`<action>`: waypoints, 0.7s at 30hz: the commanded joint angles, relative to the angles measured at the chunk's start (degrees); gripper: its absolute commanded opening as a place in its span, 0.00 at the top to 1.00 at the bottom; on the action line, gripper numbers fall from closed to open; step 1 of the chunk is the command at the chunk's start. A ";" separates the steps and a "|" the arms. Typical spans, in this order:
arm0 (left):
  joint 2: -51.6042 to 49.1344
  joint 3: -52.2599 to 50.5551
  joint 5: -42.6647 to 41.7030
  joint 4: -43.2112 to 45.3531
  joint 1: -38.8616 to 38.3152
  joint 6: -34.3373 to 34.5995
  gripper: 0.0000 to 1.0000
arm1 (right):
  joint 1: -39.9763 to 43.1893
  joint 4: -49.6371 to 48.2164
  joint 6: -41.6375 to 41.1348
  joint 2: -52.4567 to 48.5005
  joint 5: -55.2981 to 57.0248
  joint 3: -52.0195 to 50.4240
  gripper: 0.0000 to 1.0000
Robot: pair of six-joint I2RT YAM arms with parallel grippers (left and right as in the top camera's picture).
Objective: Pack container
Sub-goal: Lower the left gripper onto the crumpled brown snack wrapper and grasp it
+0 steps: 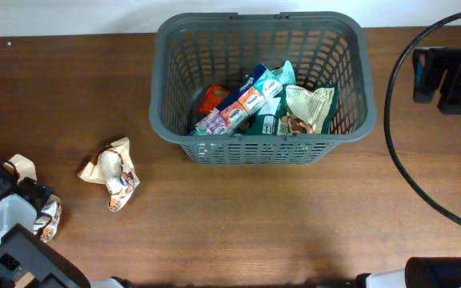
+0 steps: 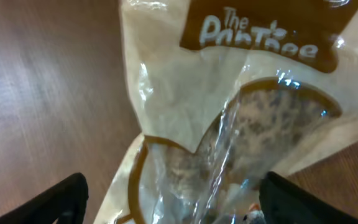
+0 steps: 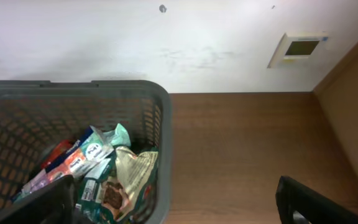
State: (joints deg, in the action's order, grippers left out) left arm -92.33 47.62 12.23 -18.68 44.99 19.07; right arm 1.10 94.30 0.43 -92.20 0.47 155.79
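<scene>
The container, a dark grey slotted basket, stands at the back middle and holds several snack packets. It also shows in the right wrist view. A cream and brown snack packet lies on the table between the spread fingers of my left gripper, which is open around it. In the overhead view this gripper is at the front left over that packet. My right gripper is open and empty, high up, well to the right of the basket.
A second crumpled cream packet lies loose on the table left of the basket. A black cable loops along the right side beside a black device. A white wall runs behind the table.
</scene>
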 commanded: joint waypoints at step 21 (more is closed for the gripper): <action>-10.54 -6.32 -9.07 15.72 0.92 -9.55 0.41 | 0.42 1.16 -0.09 0.13 -1.36 0.02 0.01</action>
State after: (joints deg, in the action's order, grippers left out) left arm -98.48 42.65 5.63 -1.93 45.58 9.23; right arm 1.10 95.53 0.40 -92.20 -0.14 155.79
